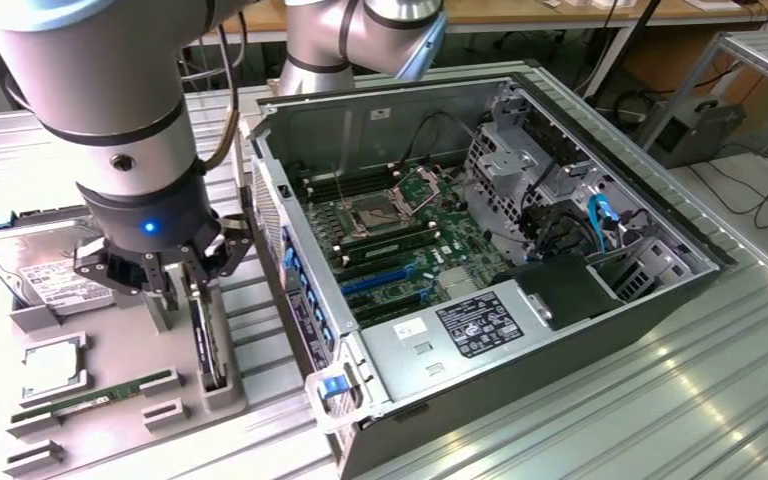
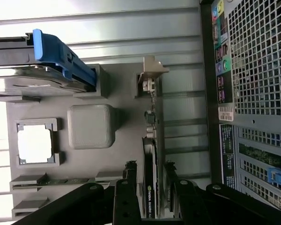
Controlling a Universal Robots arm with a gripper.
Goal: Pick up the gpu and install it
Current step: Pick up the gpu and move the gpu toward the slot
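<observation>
The gpu point(image 2: 151, 154) stands on its long edge in a slot of the grey holder tray point(image 1: 117, 345), not yet lifted. It sits on the side of the tray nearest the open computer case point(image 1: 491, 250). In the exterior view its long axis runs roughly from 12 to 6 o'clock, parallel to the case's rear wall. Its silver bracket point(image 2: 152, 70) is at the end away from the gripper point(image 2: 150, 165).

The wrist view looks straight down the card. The fingers point(image 2: 131, 187) are spread, one on each flat face, so the line between them crosses the card's long axis. I see a thin gap on either side, so I judge them released and not yet clamping. How far down the card they reach I cannot tell. In the exterior view the gripper point(image 1: 181, 295) sits over the card's 12 o'clock half, and the dark board point(image 1: 207, 350) runs out towards 6 o'clock.

The other parts on the tray lie at 9 o'clock of the card:
- a hard drive point(image 1: 51, 265)
- a processor chip point(image 1: 51, 365)
- a green memory stick point(image 1: 91, 395)

The case lies at 3 o'clock on the ribbed metal counter point(image 1: 704, 400), its blue expansion slots point(image 1: 384, 278) still bare.
</observation>
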